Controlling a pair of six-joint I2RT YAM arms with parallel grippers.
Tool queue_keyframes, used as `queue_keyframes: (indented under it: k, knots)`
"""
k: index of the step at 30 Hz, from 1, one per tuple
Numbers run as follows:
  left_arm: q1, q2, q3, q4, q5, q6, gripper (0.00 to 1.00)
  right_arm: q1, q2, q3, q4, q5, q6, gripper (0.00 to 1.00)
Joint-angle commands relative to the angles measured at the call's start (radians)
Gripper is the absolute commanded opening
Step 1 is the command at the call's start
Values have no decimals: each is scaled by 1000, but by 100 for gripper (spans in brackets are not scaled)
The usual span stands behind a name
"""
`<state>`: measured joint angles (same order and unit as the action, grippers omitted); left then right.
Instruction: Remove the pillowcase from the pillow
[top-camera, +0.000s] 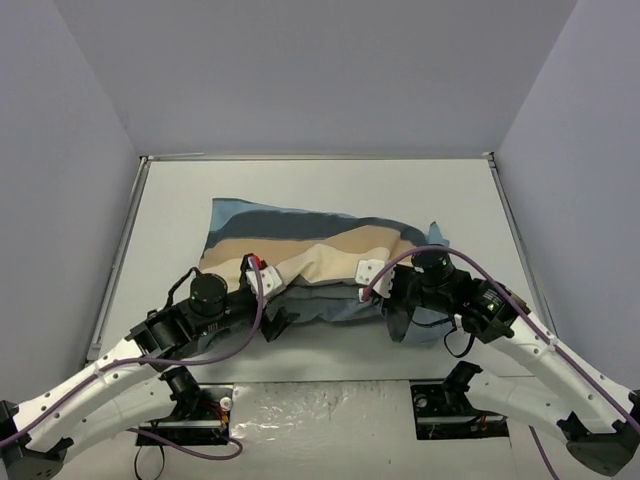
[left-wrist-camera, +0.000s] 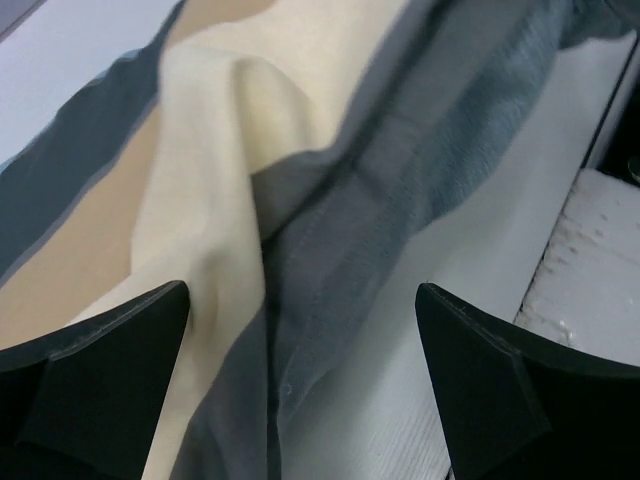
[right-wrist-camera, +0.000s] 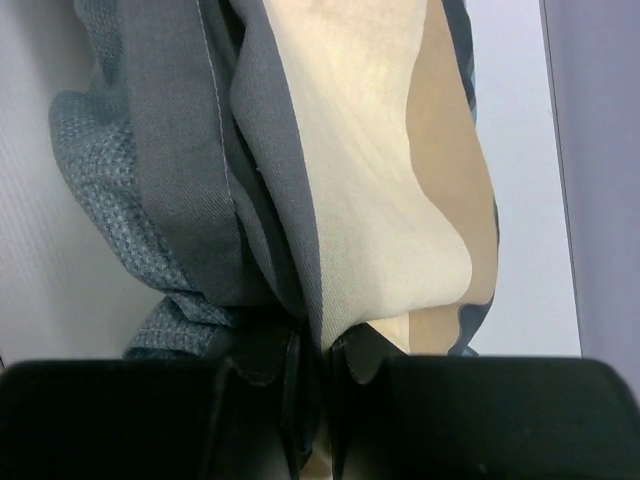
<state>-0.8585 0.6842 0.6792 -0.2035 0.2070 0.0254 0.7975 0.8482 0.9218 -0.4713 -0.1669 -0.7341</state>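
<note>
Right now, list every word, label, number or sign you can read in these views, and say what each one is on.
None can be read in any view.
The pillowcase shows only plain stripes, with no print or tag.
Any marking on the arm bases is too small to read.

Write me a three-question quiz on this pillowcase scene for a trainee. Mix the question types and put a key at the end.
1. True or false: the left gripper is open, its fingers apart over the near edge of the pillowcase.
2. What is the right gripper doing?
A. Hanging open, clear of the cloth
B. Shut on a fold of the pillowcase
C. Shut on a cable
3. Fill in: in the top view, the face of the pillowcase turned upward is ____ (striped or plain).

Key
1. True
2. B
3. striped
</note>
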Motion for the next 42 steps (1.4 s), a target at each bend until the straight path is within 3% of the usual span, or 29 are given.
queue_keyframes:
  k: [1,5,10,14,15,18,23,28,32,35,39,42]
  knots:
    - [-42,-14,-1,36,103,138,97,-17,-21,98,45,-42,-14,0]
    - [-151,57,45,-48,-103,238,100,-27,-3,181,7,-89,-18,0]
    - [-188,149,79,-76,-224,321,85,-50,12,265,-30,-180,5,0]
    - [-189,207,86,-45,-383,346,56,-61,29,334,-56,-244,18,0]
    - [-189,218,86,-19,-424,346,34,-63,35,353,-61,-258,22,0]
    - [-189,225,89,22,-460,354,3,-73,45,376,-69,-310,42,0]
    - [-200,123,138,44,-465,338,2,-83,55,433,-82,-387,71,0]
    - [-215,-109,216,93,-403,306,2,-98,64,561,-87,-448,108,0]
    - [-215,-170,278,108,-382,274,2,-101,66,582,-52,-464,165,0]
    - [-215,-121,304,134,-399,265,2,-112,49,438,87,-407,275,0]
    - [-198,138,307,249,-501,286,2,-164,63,140,406,-280,421,0]
    - [-94,346,310,379,-439,230,2,-251,136,-32,601,-189,528,0]
